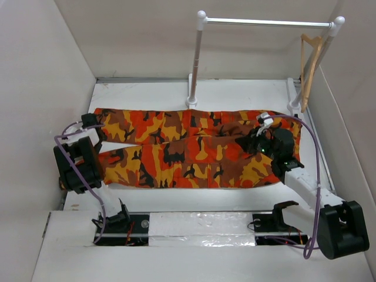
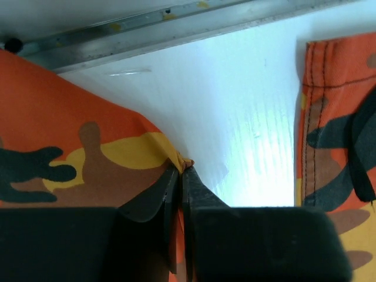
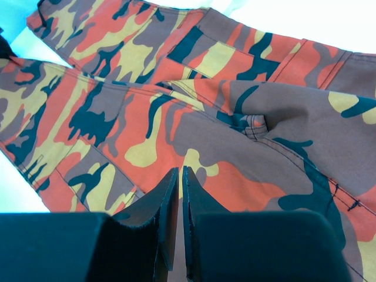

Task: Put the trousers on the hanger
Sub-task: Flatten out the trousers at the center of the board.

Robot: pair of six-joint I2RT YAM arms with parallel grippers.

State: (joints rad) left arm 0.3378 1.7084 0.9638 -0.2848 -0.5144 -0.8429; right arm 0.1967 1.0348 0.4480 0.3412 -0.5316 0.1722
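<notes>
As viewed from above, found the trousers (image 1: 194,150) spread flat along the table (image 1: 235,94), cuffs to the left, waist to the right, one leg lying beside the other. Noted the hanger (image 1: 309,64) hooked at the right end of the white rail (image 1: 267,22), well apart from the cloth and touched by neither arm. Located the left gripper (image 1: 93,122) at the cuff end and the right gripper (image 1: 265,140) over the waist end. Could not settle the jaw state of either from this height. Turning to the left wrist view, found the left gripper (image 2: 182,173) pressed together on the corner of a cuff hem, with orange cloth caught between the fingers. Noted the other leg's cuff lying to the right across a strip of bare table, and a metal track (image 2: 176,26) running along the far edge. Turning to the right wrist view, found the right gripper (image 3: 179,176) closed to a hairline, tips held above the brown and orange fabric near the waist. Appears to hold nothing there. Judged the task to be at an early stage: only the cuff end of the garment seized, nothing raised off the table, nothing yet over the crossbar. Left to do: lift the trousers, carry them to the hanger, drape them over its crossbar.
</notes>
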